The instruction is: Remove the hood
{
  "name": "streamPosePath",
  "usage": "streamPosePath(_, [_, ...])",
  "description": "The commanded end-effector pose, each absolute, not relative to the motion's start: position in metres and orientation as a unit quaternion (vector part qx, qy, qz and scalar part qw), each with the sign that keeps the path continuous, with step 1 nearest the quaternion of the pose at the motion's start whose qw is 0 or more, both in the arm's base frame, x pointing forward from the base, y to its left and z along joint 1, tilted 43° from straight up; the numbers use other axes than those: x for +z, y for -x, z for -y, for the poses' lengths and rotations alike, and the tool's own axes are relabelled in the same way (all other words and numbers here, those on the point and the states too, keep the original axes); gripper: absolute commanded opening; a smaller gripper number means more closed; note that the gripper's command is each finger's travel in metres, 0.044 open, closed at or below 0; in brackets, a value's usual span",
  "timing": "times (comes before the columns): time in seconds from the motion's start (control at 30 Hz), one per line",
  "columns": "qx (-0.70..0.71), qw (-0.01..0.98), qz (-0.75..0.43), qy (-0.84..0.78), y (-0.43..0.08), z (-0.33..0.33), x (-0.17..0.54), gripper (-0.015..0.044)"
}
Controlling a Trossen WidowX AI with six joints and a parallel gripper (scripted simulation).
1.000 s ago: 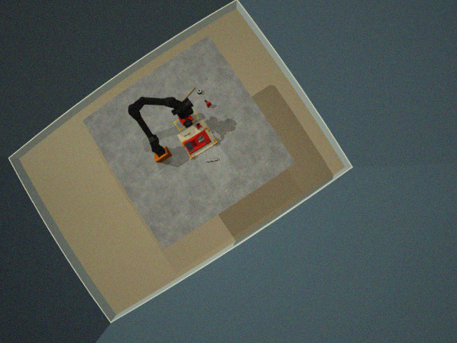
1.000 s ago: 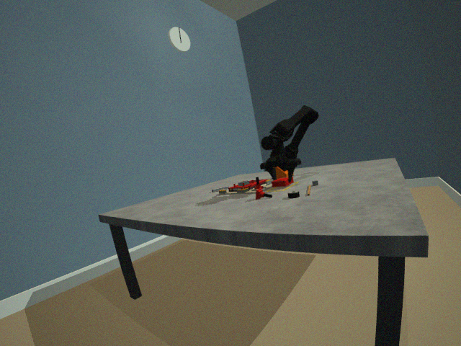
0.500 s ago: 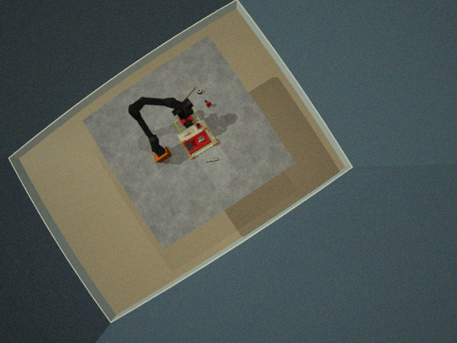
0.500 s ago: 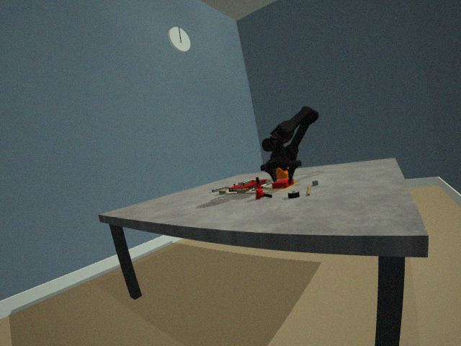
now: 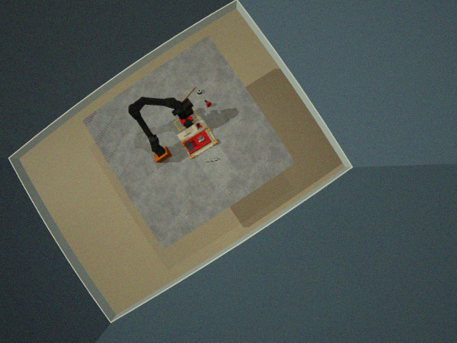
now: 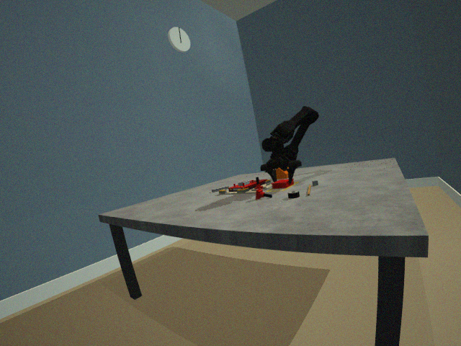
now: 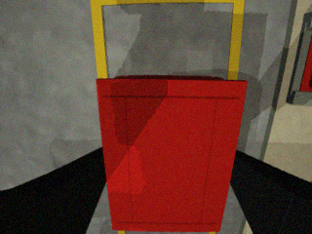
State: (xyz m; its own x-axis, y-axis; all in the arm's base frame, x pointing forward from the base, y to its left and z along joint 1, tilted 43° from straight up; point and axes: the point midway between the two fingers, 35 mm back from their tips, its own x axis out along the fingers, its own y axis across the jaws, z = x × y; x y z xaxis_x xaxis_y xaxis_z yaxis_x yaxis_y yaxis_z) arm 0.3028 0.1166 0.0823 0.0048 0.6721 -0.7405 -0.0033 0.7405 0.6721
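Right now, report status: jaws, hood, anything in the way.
Gripper jaws straddling the red hood, not yet spread off it. Hood low over the yellow marked area, overlapping its near end. Nothing seen blocking the spot.
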Motion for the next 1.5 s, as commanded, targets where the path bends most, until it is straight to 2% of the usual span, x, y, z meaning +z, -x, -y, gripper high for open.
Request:
streamPosePath(0.0, [0.255, 0.662, -0.658, -0.254, -0.303, -0.117, 0.082, 0.0394])
streamPosePath(0.07, [0.255, 0.662, -0.658, -0.254, -0.303, -0.115, 0.084, 0.044])
streamPosePath(0.37, [0.257, 0.658, -0.66, -0.254, -0.304, -0.067, 0.135, 0.044])
streamPosePath(1.47, [0.257, 0.658, -0.66, -0.254, -0.304, -0.067, 0.135, 0.044])
